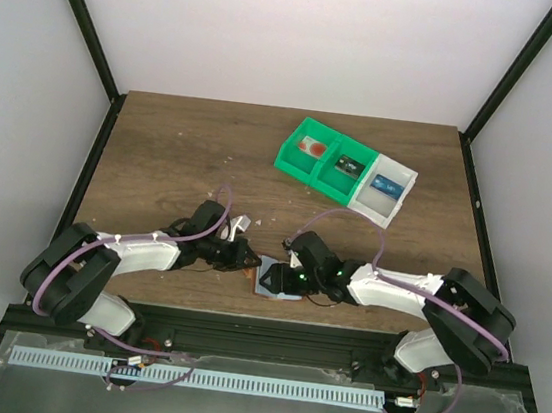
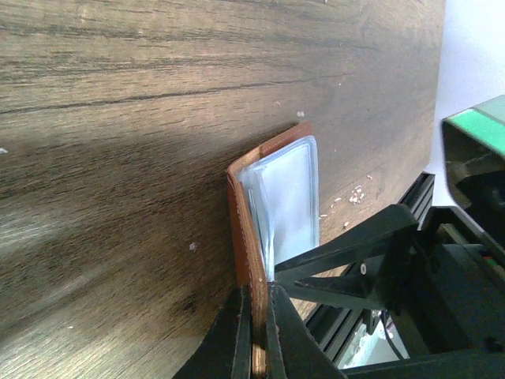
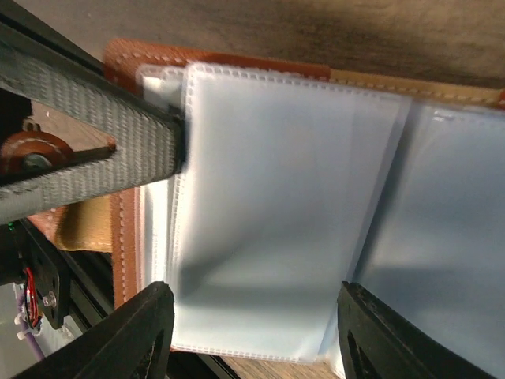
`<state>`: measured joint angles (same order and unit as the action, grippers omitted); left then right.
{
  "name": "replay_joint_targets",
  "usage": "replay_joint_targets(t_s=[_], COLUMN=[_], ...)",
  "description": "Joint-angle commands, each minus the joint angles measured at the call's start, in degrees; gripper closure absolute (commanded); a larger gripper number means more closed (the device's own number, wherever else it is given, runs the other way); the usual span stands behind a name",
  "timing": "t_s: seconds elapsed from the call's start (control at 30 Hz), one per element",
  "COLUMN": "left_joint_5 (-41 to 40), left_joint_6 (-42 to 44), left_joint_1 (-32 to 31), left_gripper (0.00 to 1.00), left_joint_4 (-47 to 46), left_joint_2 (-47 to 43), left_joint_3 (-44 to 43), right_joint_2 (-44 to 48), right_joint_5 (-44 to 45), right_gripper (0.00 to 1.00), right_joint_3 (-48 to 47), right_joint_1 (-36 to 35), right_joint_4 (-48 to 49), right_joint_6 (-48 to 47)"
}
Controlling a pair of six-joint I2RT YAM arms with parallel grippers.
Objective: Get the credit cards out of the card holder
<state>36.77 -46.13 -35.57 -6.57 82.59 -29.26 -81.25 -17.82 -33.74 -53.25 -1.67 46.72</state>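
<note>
1. Left gripper (image 2: 254, 316): clenched on the edge of the card holder's (image 2: 241, 229) brown cover, propping that flap upright off the table (image 2: 118, 118).
2. Right gripper (image 3: 252, 335): released, fingers spread either side of the clear sleeves (image 3: 284, 197), holding nothing.
3. Card holder: well apart from the green tray (image 1: 324, 162), on its near side, between both grippers.
4. Cannot tell whether any sleeve has a card in it; all look pale and blank.
5. Risk: closing on bare sleeve instead of a card. Likely to drag the whole holder or strain the stitching.
6. Risk: slip of the thin cover edge out of the left pinch under a hard pull. Result: flap down, sleeves shut away.
7. Risk: shove away from the tray. Could push the holder onto the black rail (image 1: 241, 325) just beyond it.
8. Risk: clash of the two sets of fingers, already close together at the sleeves' corner.
</note>
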Motion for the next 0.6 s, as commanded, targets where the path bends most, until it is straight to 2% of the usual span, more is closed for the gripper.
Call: replay_joint_targets(t_s=[0.0,0.37,0.57], left_joint_5=[1.13,1.53,1.37], left_joint_6=[-0.05,-0.03,0.2], left_joint_1=[-0.24,-0.22,-0.23], left_gripper=[0.99,0.95,0.9], left_joint_4=[-1.17,-1.21,-0.6], left_joint_2=[-0.87,-0.91,-1.03], left_joint_3=[0.1,0.35,-0.04], right_joint_2=[-1.69,-3.57,-4.09], right_joint_5=[-0.83,0.2,2.58], right_gripper=[0.42,0.42,0.46], right_joint_3=[-1.66,-1.67,-1.44], right_joint_1=[-1.13,-1.41,-1.41], right_joint_4=[1.91,1.54,-0.46], right_joint_6=[1.05,1.6,1.87])
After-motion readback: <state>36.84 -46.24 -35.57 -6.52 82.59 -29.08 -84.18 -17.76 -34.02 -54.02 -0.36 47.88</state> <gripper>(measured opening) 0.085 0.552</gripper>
